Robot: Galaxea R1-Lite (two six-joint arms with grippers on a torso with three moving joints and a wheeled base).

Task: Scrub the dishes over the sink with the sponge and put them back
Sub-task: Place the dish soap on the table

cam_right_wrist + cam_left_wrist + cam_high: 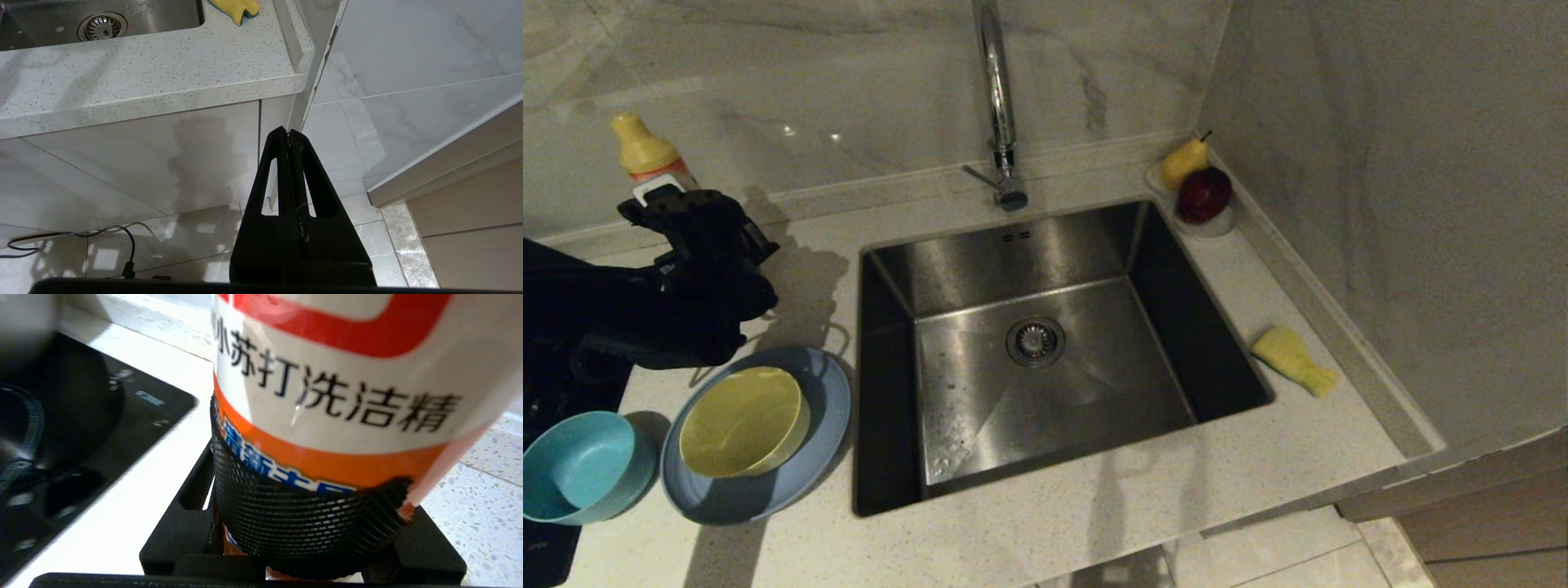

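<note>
My left gripper (678, 214) is at the back left of the counter, shut on an upright dish soap bottle (644, 151) with a yellow cap. In the left wrist view the ribbed pads hug the bottle (347, 375) low on its orange and white label, with the gripper (310, 522) around it. The yellow bowl (743, 420) sits in the pale blue-grey plate (827, 408), left of the sink (1094, 384). The teal bowl (580, 465) stands beside them. The sponge (1293, 359) lies yellow side up, right of the sink. My right gripper (289, 132) hangs shut beyond the counter edge, over the floor.
A tall chrome tap (996, 98) rises behind the sink. A pear and a red apple rest on a small dish (1213, 224) in the back right corner. The black cooktop (556, 384) lies at the far left. A marble wall bounds the counter on the right.
</note>
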